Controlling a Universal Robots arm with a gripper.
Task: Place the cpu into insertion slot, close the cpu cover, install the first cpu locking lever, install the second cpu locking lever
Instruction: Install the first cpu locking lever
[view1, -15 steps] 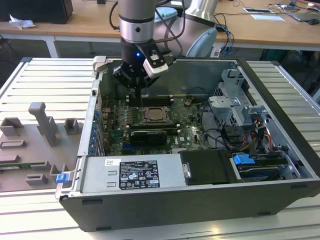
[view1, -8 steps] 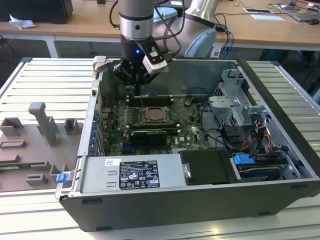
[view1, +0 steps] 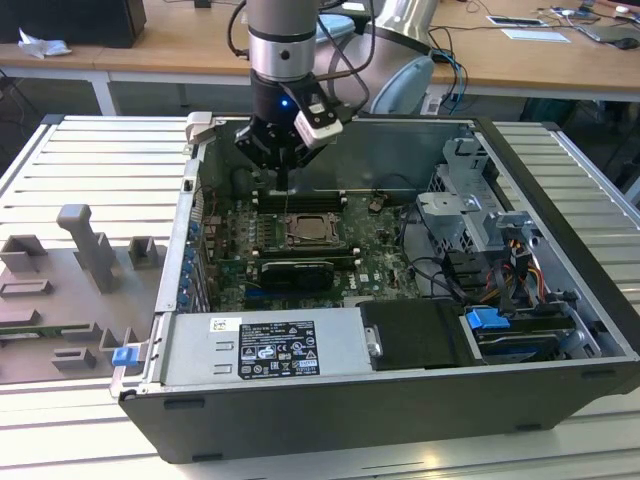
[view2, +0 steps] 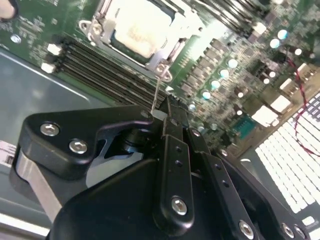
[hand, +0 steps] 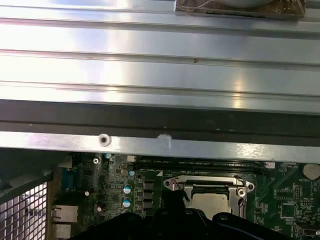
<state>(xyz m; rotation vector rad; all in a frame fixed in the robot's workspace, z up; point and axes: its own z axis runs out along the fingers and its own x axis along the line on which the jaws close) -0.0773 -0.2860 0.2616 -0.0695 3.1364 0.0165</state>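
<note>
As the second wrist view shows, the pincer (view2: 162, 118) grips a lever (view2: 157, 91).

Your exterior view looks down into the computer case (view1: 350, 420) from afar; both wrist views sit close over the cpu (view2: 137, 30) (hand: 215, 202) (common ground).

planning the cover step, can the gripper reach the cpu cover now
Likely yes: the gripper hangs just above the cpu cover in the open case, with only the thin locking lever it grips between them.
</note>
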